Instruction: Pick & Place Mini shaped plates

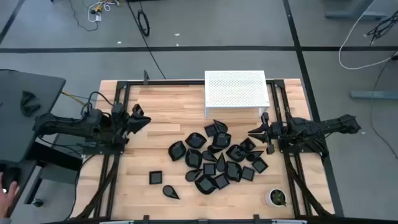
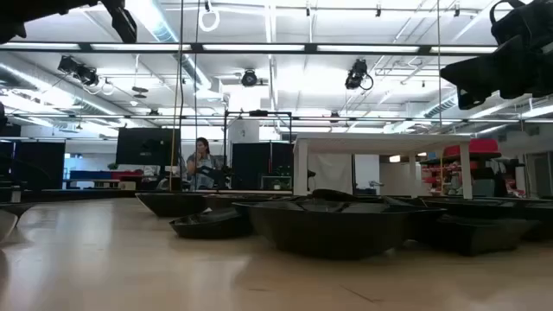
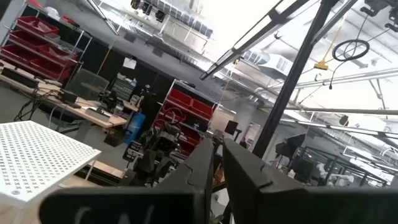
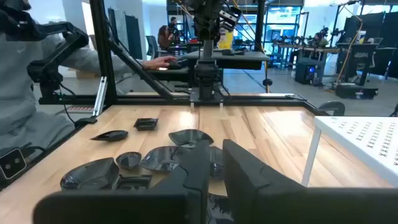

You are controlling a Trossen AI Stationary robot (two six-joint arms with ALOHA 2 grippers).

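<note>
1. Our left gripper (image 1: 144,118) has its jaws close together with nothing in them, as our left wrist view shows.
2. Our right gripper (image 1: 252,132) has its jaws nearly together too, and they hold nothing.
3. Right by the right jaws, a little in front and to one side, sits the big pile of mini shaped plates (image 1: 217,158). They are shiny, black and crowded against each other on the wooden surface (image 1: 168,106).
4. The left jaws are well apart from that pile.
5. Two plates lie alone, away from the pile: a square plate (image 1: 155,177) and a teardrop plate (image 1: 170,192).
6. A white holed rack (image 1: 236,90) stands near the right jaws, on the far side from the pile.
7. A small white cup (image 1: 277,197) with green inside sits past the pile.
</note>
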